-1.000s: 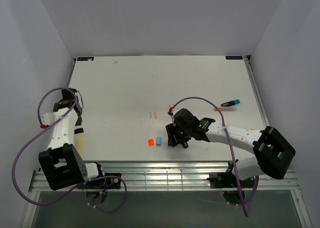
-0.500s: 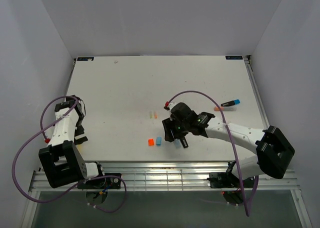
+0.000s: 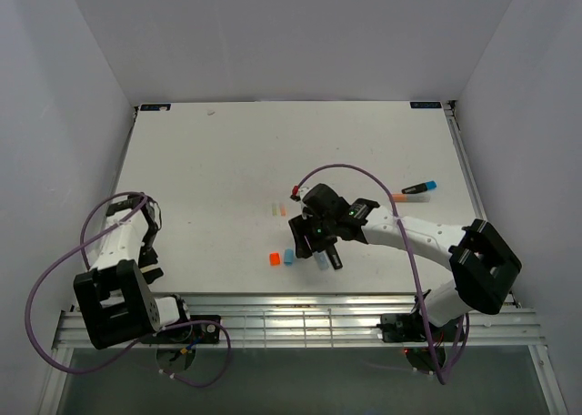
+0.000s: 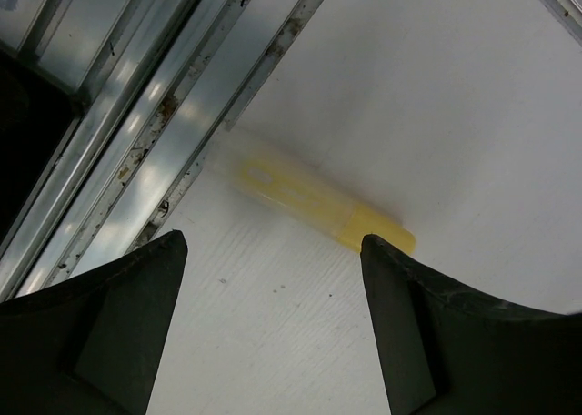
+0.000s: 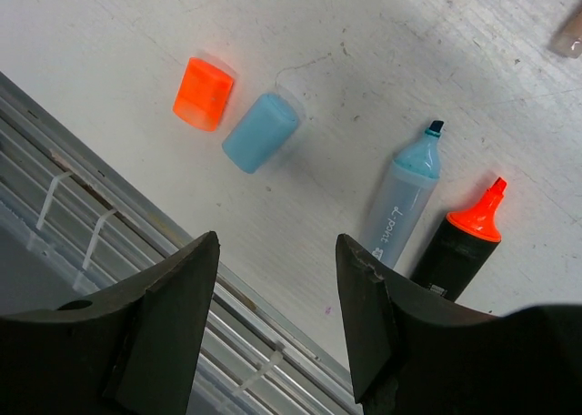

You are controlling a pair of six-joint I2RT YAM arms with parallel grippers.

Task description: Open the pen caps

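Orange cap [image 5: 204,92] and blue cap [image 5: 261,131] lie side by side just past the tips of the right gripper [image 5: 277,251]. Its jaws are open and hold nothing. The left gripper [image 4: 273,251] is wide open and empty too, with a blurry yellow pen [image 4: 318,201] just past its gap.

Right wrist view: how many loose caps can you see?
2. An orange cap lies near the front edge of the table, with a blue cap just right of it. A pale piece cut off at the top right corner might be another.
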